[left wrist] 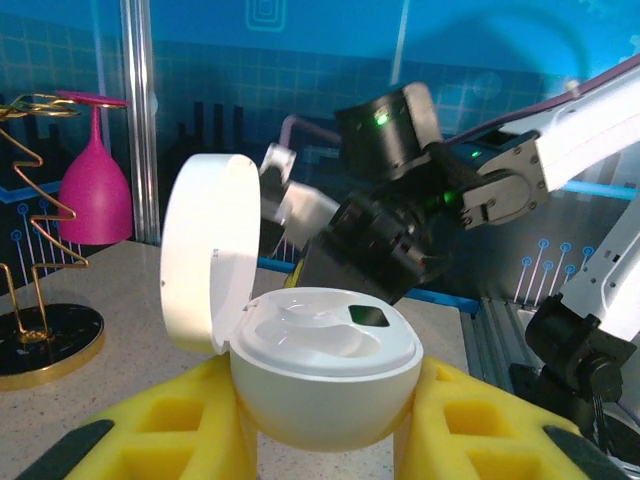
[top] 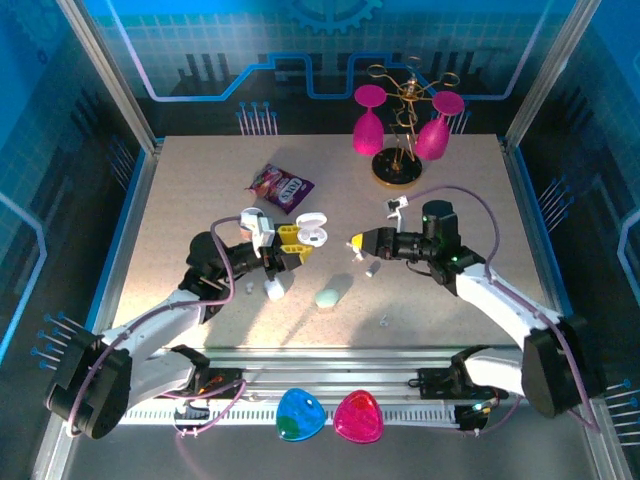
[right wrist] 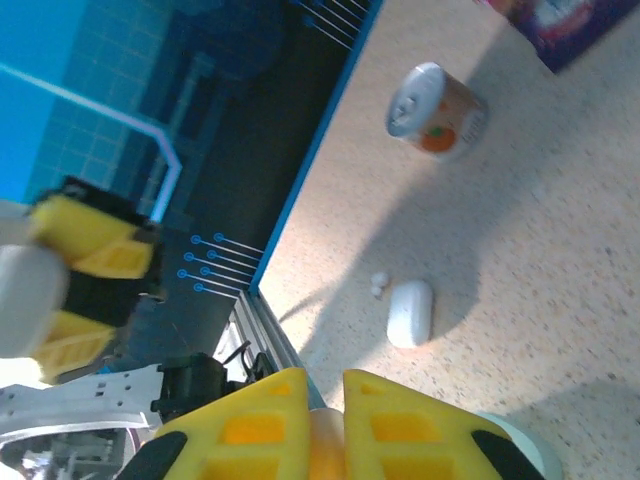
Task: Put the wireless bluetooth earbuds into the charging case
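Above the table (top: 180,200), earbud (right wrist: 378,284) held in closed right jaws, left jaws clamping open charging case (left wrist: 320,380)

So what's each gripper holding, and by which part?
Left gripper: open white case, by its rounded lower body. Right gripper: small pale piece, likely an earbud; part unclear.

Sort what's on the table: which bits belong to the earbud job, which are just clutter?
Job: open white case in left claw; loose earbuds; right claw; closed white case; mint case.
Clutter: snack packet; pink glasses; gold rack; can.
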